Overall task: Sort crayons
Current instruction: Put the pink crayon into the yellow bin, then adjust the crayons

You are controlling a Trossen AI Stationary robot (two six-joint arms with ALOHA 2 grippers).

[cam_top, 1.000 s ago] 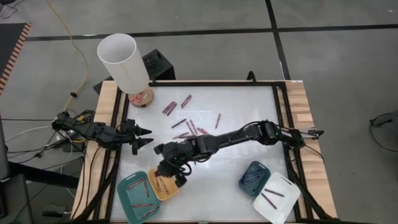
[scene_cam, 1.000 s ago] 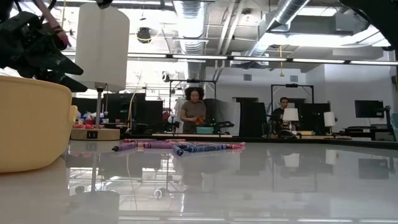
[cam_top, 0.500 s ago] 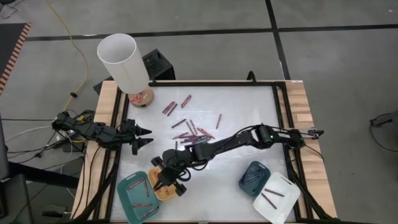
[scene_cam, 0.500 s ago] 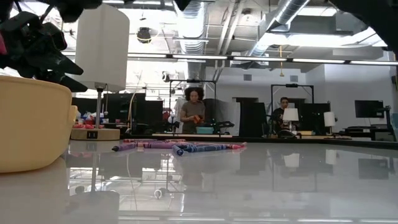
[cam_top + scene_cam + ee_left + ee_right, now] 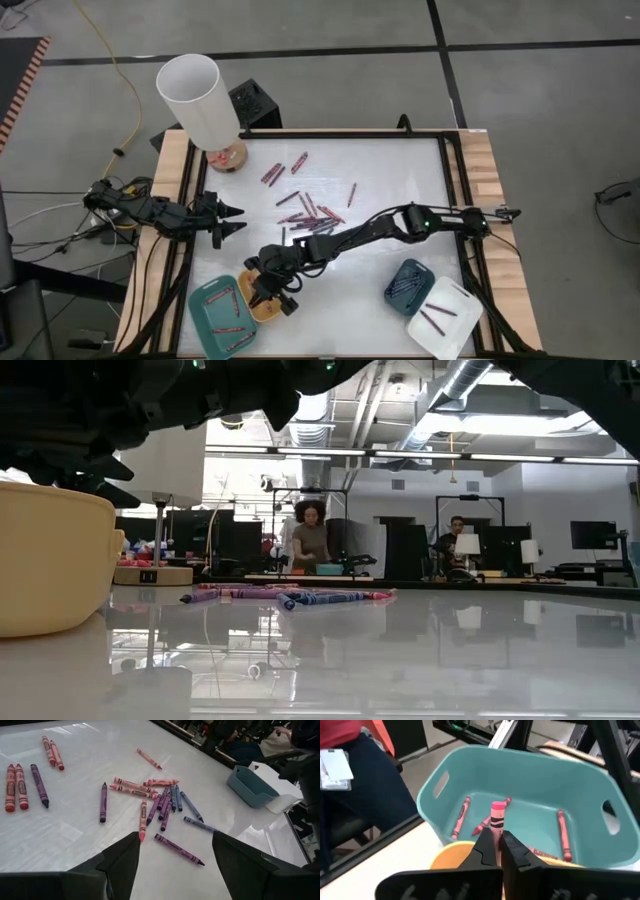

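Sorting looks roughly half done in the high view: the teal tray (image 5: 221, 317), yellow tray (image 5: 262, 301), dark-blue tray (image 5: 409, 282) and white tray (image 5: 444, 317) each already hold a few crayons, while a loose scatter of crayons (image 5: 308, 210) lies behind the right gripper (image 5: 268, 296), well apart from it. That gripper reaches far across, poised over the yellow tray; the left gripper (image 5: 236, 220) waits near the table's left edge.

Low view: the yellow tray (image 5: 45, 560) fills the near left, dark arm parts above it; unsorted crayons (image 5: 320, 597) lie far across the table.

Left wrist view: spread, empty fingers (image 5: 122, 860) frame the unsorted crayons (image 5: 162, 802) ahead.

Right wrist view: the right gripper (image 5: 495, 851) is pinched on a pink crayon (image 5: 497, 817) standing upright, the yellow tray (image 5: 451, 855) below, the teal tray (image 5: 540, 765) just beyond. Judging by this, the drop is imminent.
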